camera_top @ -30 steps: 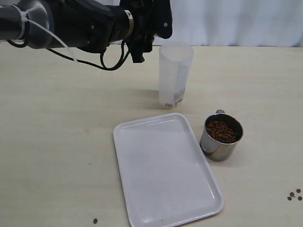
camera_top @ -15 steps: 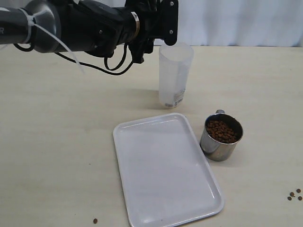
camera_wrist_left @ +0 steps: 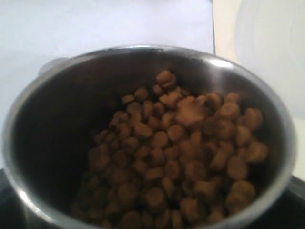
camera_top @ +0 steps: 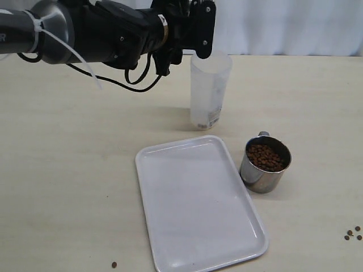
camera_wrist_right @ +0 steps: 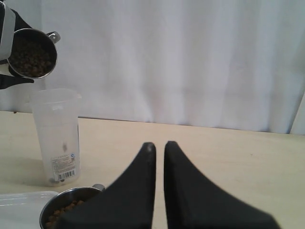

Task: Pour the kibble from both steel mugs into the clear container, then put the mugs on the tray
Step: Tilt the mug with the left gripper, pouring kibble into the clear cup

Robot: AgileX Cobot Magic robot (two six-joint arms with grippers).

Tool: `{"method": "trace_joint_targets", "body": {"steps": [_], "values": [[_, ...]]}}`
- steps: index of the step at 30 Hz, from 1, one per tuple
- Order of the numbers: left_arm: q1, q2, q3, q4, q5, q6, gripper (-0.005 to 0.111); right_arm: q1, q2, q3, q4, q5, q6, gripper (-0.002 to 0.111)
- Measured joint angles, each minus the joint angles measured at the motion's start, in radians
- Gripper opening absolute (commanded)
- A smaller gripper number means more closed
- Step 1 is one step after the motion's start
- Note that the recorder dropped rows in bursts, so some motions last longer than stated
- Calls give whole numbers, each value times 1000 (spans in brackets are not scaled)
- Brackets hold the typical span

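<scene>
Clear container [camera_top: 210, 90] back-centre on table [camera_top: 68, 170]. Tray [camera_top: 198, 204] in front of it, running toward the front edge. Steel mug [camera_top: 265, 164] just beside tray's right edge, kibble [camera_top: 265, 157] in it. Second steel mug [camera_wrist_right: 32, 52], also with kibble, in the air above container's rim. Loose pellets [camera_top: 353, 233] front-right corner; single pellet [camera_top: 114, 264] front edge, left of tray.

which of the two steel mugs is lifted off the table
The mug in the left gripper, raised by the clear container's rim. The other mug stands on the table beside the tray.
</scene>
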Motion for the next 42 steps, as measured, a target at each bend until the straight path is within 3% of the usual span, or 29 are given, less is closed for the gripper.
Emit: {"method": "trace_joint_targets", "body": {"steps": [42], "values": [[-31, 0, 0, 0, 44, 47, 0, 0, 0, 0, 0, 0, 0, 5]]}}
